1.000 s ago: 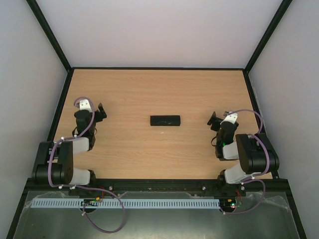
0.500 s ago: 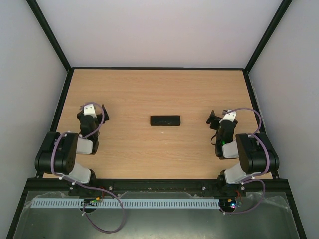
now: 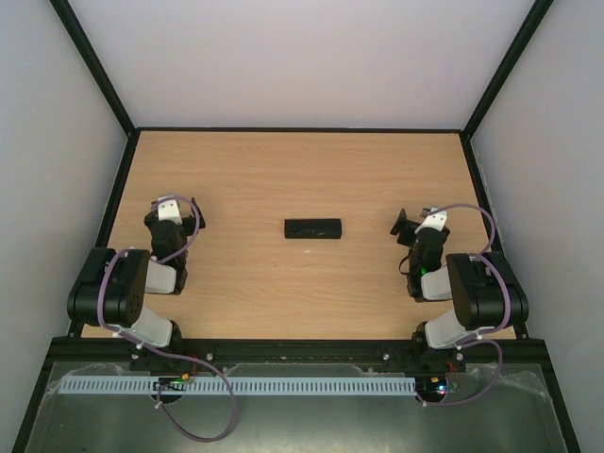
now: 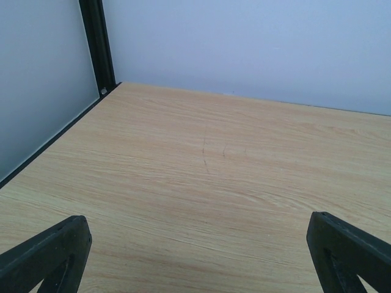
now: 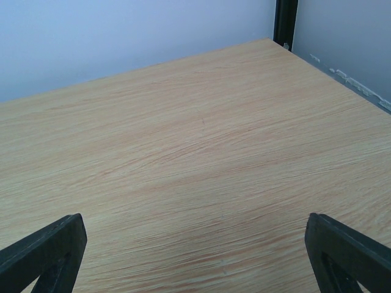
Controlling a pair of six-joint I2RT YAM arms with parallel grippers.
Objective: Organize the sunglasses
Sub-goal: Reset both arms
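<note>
From above and behind the arms, the wooden counter [image 3: 283, 170] lies inside pale walls [image 3: 311, 57] edged by a black frame. A slim black case [image 3: 313, 228], closed and lying crosswise, sits alone near the centre of the counter. The left tool [image 3: 195, 215] rests low at the left side and the right tool [image 3: 404, 226] at the right side. Both are well apart from the case, with bare wood between and nothing in the way. Purple cables [image 3: 203, 415] loop round the arm bases, and a pale ribbed strip [image 3: 236, 386] runs along the near edge. The sunglasses cannot be made out in this view, and whether they lie inside the case cannot be told.

Left wrist view: the left tool's two dark fingers [image 4: 49, 256] stand wide apart at the lower corners, with nothing between them but wood grain. A faint scratch mark [image 4: 204, 155] crosses the counter ahead, and a black corner post [image 4: 98, 43] rises at upper left.

Right wrist view: the right tool's fingers [image 5: 46, 253] are likewise spread wide over bare wood and grasp nothing. Another black corner post [image 5: 285, 21] stands at upper right. Neither the case nor the sunglasses show in the wrist views.
</note>
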